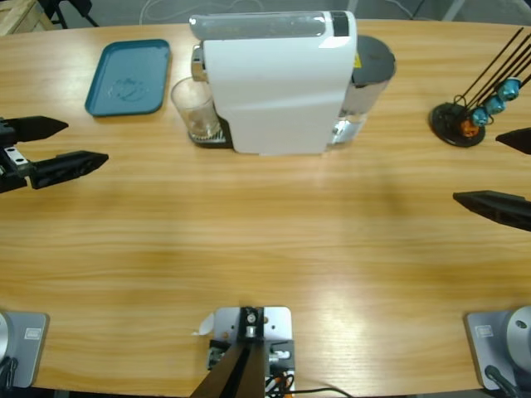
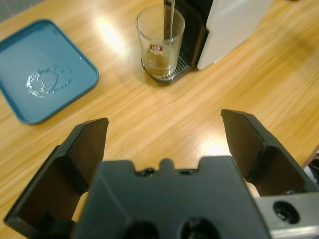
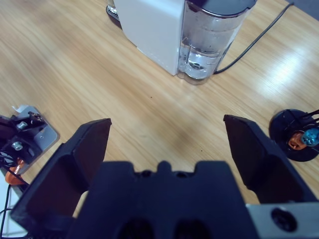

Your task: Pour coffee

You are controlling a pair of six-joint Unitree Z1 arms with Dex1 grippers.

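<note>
A clear glass (image 2: 160,37) stands on the drip tray under the spout of the white coffee machine (image 1: 278,83). A shallow pool of amber coffee (image 2: 159,66) lies in its bottom. In the high view the glass (image 1: 197,108) is at the machine's left end. My left gripper (image 1: 86,142) hovers at the table's left edge, open and holding nothing, well short of the glass; the left wrist view looks over it (image 2: 164,134) toward the glass. My right gripper (image 1: 475,167) is at the right edge, open with nothing in it, and faces the machine's water tank (image 3: 207,42).
A teal tray (image 1: 129,76) with wet marks lies left of the glass. A black capsule stand (image 1: 461,123) with blue and orange capsules is at the far right. A black cable (image 3: 259,35) runs from the machine's back. Bare wood lies between the grippers.
</note>
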